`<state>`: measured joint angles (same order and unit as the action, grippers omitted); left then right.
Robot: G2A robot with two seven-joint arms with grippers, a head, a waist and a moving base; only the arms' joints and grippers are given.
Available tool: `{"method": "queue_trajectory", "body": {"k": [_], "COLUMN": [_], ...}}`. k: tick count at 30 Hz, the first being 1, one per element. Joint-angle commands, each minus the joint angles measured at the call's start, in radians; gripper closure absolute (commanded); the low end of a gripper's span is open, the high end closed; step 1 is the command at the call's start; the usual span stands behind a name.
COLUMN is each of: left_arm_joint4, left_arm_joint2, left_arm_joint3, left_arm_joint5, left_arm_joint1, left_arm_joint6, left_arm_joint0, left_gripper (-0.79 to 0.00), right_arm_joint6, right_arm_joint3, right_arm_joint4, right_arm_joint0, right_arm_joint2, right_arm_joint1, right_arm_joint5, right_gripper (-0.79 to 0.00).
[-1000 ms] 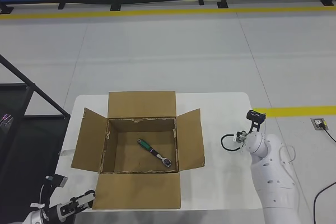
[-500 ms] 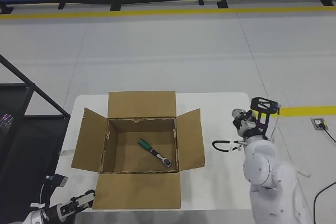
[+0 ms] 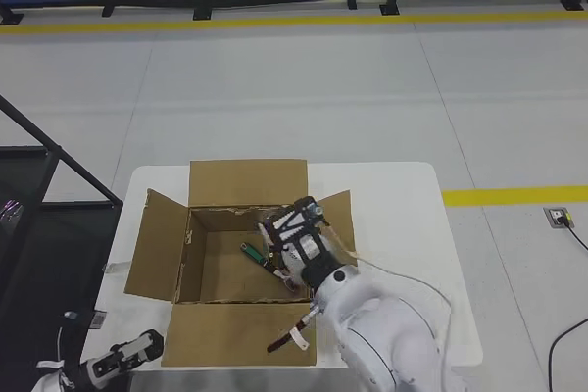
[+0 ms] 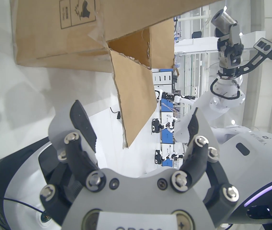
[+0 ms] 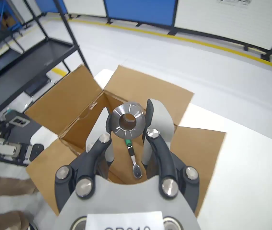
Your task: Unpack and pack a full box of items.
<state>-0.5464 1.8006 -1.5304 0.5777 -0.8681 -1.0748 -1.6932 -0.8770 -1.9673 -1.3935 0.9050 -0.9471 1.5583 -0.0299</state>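
Right wrist view: right gripper [image 5: 129,117] clamped on a metal cylinder [image 5: 119,128], held above the open box [image 5: 136,89]; wrench [image 5: 133,161] lay on its floor. Left gripper [image 4: 136,113] spread, empty, outside the box. Risk, I judged: released from this height, the cylinder strikes the wrench and bounces.

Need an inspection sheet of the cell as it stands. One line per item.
Surface: white table, bare around the box.
Job's things: cardboard box with all four flaps open; ratchet wrench with a green handle lying on its floor; metal cylinder held above the opening.
Clutter: nothing seen.
Grippers: right gripper shut on the metal cylinder, over the box; left gripper open and holding nothing, low by a box corner over the table's near-left corner.
Cables: black cable loop at the right wrist; floor outlet with a lead plugged in.
Surroundings: black rack beside the table; yellow floor line.
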Motion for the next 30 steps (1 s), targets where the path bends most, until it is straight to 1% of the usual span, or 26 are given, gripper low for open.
{"method": "queue_trajectory", "body": {"k": [1, 5, 8, 12, 14, 17, 21, 24, 26, 30], "left_arm_joint4": [-0.008, -0.031, -0.042, -0.050, -0.052, -0.056, -0.052, -0.043, -0.035, -0.024], "left_arm_joint2": [0.006, 0.019, 0.028, 0.035, 0.037, 0.040, 0.040, 0.037, 0.035, 0.035], "left_arm_joint3": [0.008, 0.016, 0.017, 0.018, 0.017, 0.022, 0.027, 0.024, 0.018, 0.007], "left_arm_joint5": [0.002, 0.012, 0.017, 0.021, 0.024, 0.028, 0.029, 0.027, 0.025, 0.024], "left_arm_joint1": [0.000, -0.001, -0.001, -0.002, -0.002, -0.003, -0.005, -0.005, -0.006, -0.007], "left_arm_joint6": [-0.001, -0.013, -0.022, -0.029, -0.032, -0.037, -0.039, -0.040, -0.038, -0.034], "left_arm_joint0": [-0.002, -0.008, -0.013, -0.017, -0.019, -0.024, -0.026, -0.025, -0.025, -0.027], "left_gripper": [-0.785, -0.785, -0.785, -0.785, -0.785, -0.785, -0.785, -0.785, -0.785, -0.785], "right_arm_joint6": [-0.046, -0.108, -0.125, -0.110, -0.088, -0.046, 0.003, 0.040, 0.071, 0.136], "right_arm_joint3": [0.124, 0.393, 0.604, 0.884, 1.007, 1.153, 1.297, 1.383, 1.432, 1.514], "right_arm_joint4": [0.019, 0.096, 0.161, 0.274, 0.322, 0.382, 0.434, 0.450, 0.438, 0.453], "right_arm_joint0": [-0.096, -0.267, -0.380, -0.498, -0.539, -0.581, -0.613, -0.628, -0.635, -0.640], "right_arm_joint2": [0.063, 0.170, 0.246, 0.330, 0.364, 0.400, 0.428, 0.440, 0.452, 0.452], "right_arm_joint1": [0.019, 0.067, 0.114, 0.185, 0.223, 0.273, 0.327, 0.359, 0.378, 0.407], "right_arm_joint5": [-0.017, -0.042, -0.064, -0.066, -0.060, -0.036, -0.010, 0.002, -0.017, -0.016], "right_gripper": [0.000, 0.000, 0.000, 0.000, 0.000, 0.000, 0.000, 0.000, 0.000, 0.000]}}
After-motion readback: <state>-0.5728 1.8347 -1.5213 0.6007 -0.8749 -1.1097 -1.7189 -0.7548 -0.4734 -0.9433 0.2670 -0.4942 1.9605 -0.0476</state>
